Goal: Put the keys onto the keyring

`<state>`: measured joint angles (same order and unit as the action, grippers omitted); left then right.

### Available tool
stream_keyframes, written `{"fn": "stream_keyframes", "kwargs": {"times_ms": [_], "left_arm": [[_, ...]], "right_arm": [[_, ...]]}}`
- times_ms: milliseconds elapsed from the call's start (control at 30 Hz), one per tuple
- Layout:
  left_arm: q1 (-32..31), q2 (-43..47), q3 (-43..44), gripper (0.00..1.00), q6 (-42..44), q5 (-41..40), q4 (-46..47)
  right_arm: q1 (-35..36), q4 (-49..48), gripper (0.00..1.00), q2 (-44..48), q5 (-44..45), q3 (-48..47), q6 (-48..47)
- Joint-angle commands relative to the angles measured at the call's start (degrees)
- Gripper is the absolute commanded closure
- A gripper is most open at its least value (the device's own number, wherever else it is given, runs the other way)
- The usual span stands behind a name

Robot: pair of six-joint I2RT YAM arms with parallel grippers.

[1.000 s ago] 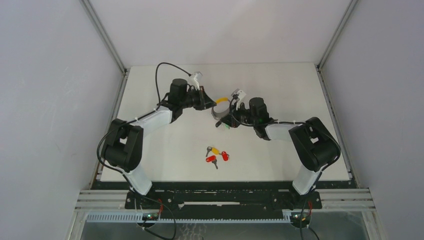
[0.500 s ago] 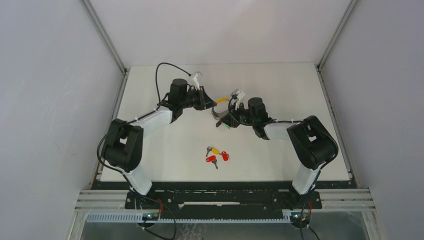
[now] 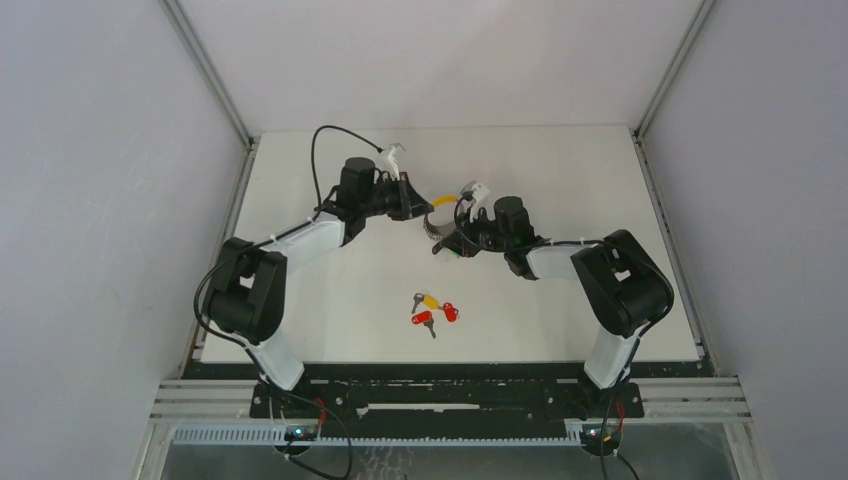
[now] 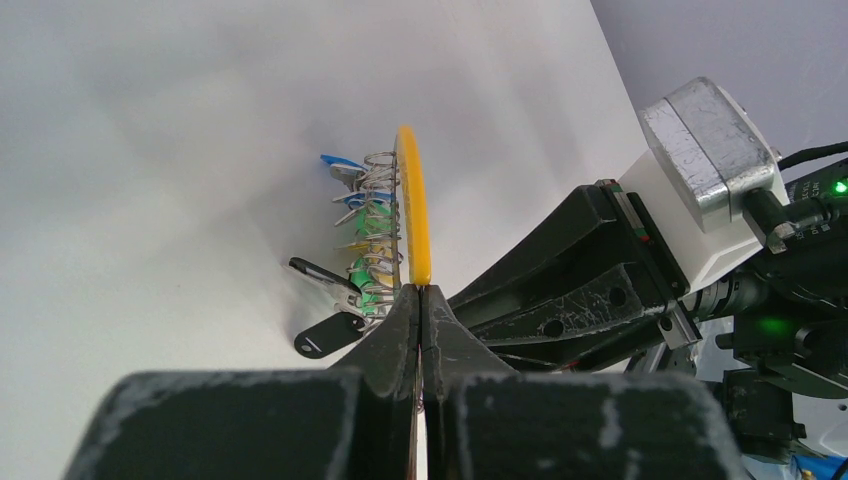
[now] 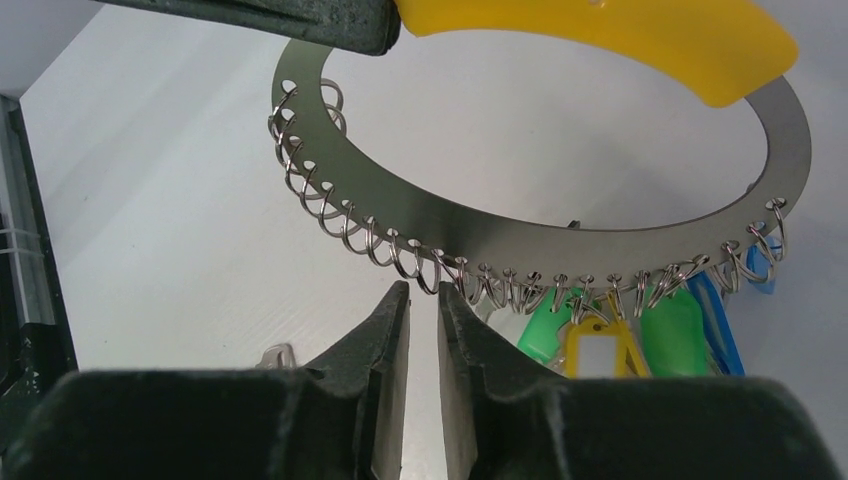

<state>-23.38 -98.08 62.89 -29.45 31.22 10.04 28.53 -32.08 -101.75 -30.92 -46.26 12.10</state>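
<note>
1. We see the left gripper point(image 4: 420, 297) clenched on the end of the orange-yellow band point(image 4: 412, 210) of the keyring point(image 5: 420, 215). It holds the ring up over the table point(image 3: 580, 170), about midway across and towards the far half.
2. The right gripper point(image 5: 421, 292) has its jaws a narrow slit apart, just under the ring's row of wire loops point(image 5: 345, 225). It grips nothing that we can see (whether a tip touches a loop, we cannot tell).
3. Bare white table lies on every side of the two grippers, widest towards the front edge. Between the grippers themselves there is little room.
4. We count three keys point(image 3: 432, 308) lying in a cluster nearer the front edge, well apart from the keyring. One has a yellow tag and two have red.
5. On the ring we count two green tags point(image 5: 545, 335) and one yellow-framed tag point(image 5: 595, 355). The blue tags point(image 5: 715, 310) overlap too much to count.
</note>
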Motion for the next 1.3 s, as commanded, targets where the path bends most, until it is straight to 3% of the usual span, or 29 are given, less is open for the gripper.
{"fn": "stream_keyframes", "kwargs": {"times_ms": [0, 633, 1267], "left_arm": [[-0.4, 3.4, -0.2, 1.00, -1.0, 1.3, 3.9], [-0.5, 3.4, 0.4, 1.00, -0.8, 1.8, 2.5], [-0.9, 4.1, -0.4, 1.00, -2.4, 0.6, 4.1]], "right_arm": [[0.4, -0.6, 0.83, 0.5, 0.9, -2.2, -1.6], [0.6, -0.2, 0.84, 1.1, 1.9, -2.2, -5.5], [0.8, -3.7, 0.84, 1.0, -0.4, -2.3, -3.3]]}}
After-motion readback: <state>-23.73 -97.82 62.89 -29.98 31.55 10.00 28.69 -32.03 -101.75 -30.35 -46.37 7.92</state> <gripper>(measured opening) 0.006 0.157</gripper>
